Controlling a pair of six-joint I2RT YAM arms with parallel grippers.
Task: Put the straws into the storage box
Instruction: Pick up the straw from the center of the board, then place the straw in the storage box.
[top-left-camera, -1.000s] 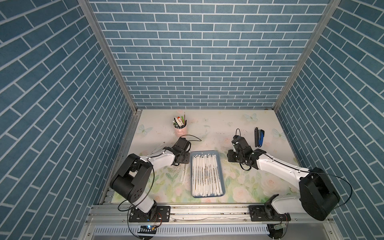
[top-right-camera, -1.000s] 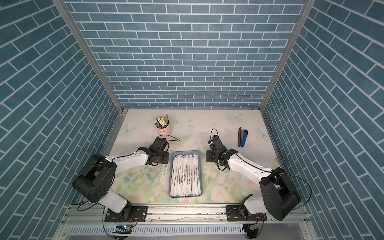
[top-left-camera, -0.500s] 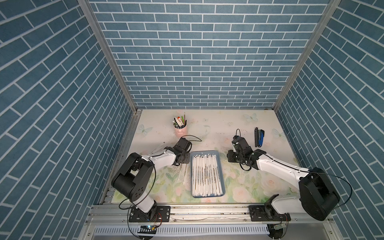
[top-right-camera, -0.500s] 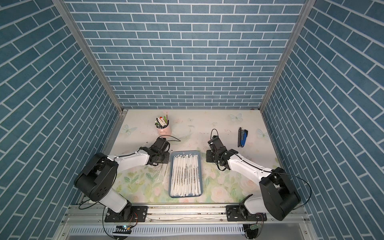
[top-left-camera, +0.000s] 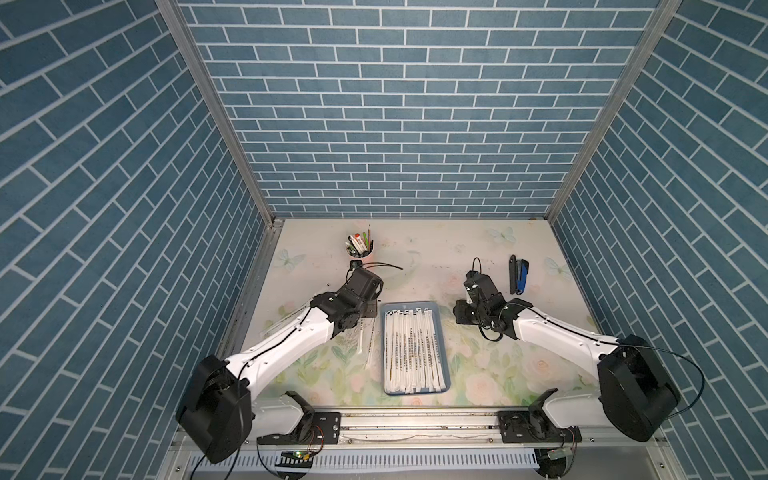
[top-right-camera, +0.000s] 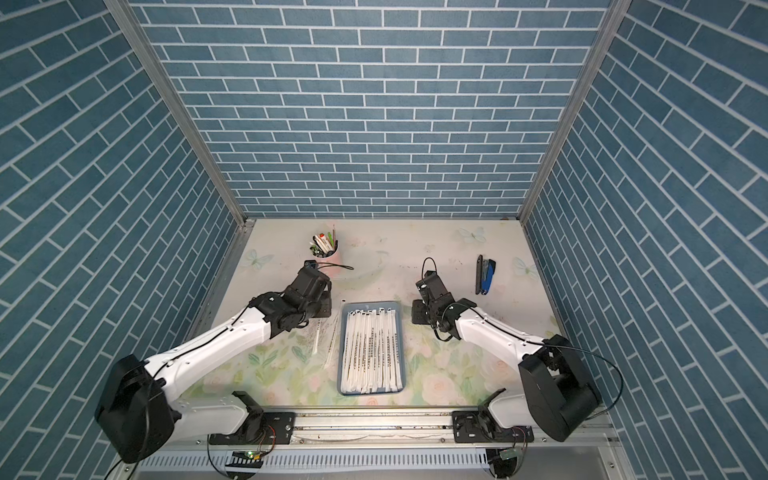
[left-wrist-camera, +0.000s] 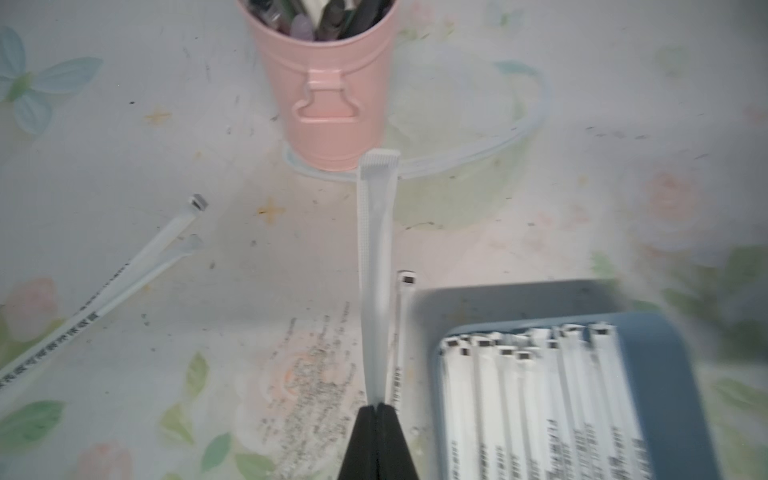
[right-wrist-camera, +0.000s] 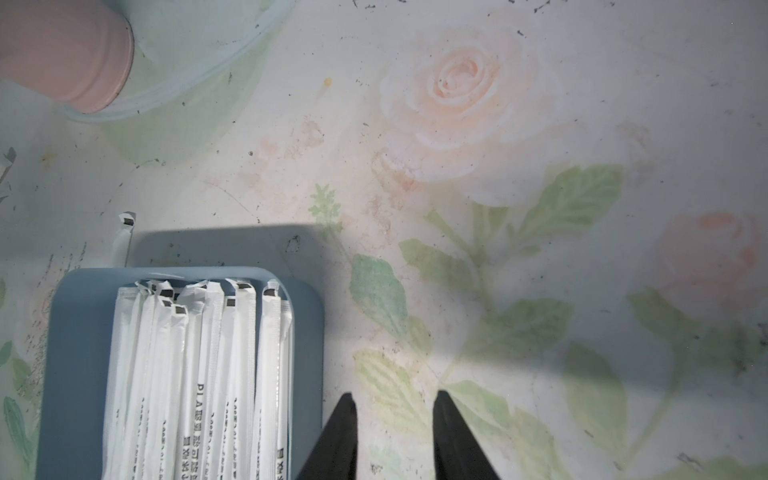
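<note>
**Fresh grab, left side**

Storage box (top-left-camera: 409, 304) at the table's 6 o'clock is mostly filled with straws (top-left-camera: 415, 349); stragglers (left-wrist-camera: 137, 264) are left at its 9 o'clock. Left gripper (left-wrist-camera: 377, 409), open a second ago, is now pinched on one straw (left-wrist-camera: 376, 249) (seen by the left wrist and both top views), so a drop-in is expected next. Right gripper (right-wrist-camera: 395, 411): parted, empty.

I saw matching bodies: the left arm (top-left-camera: 274, 357) and right arm (top-left-camera: 557, 336) wore smooth white shells, bulky black joint housings (top-left-camera: 636, 390), thin black cables (top-left-camera: 286, 337) along them, and tapered black fingers (right-wrist-camera: 457, 436).
</note>
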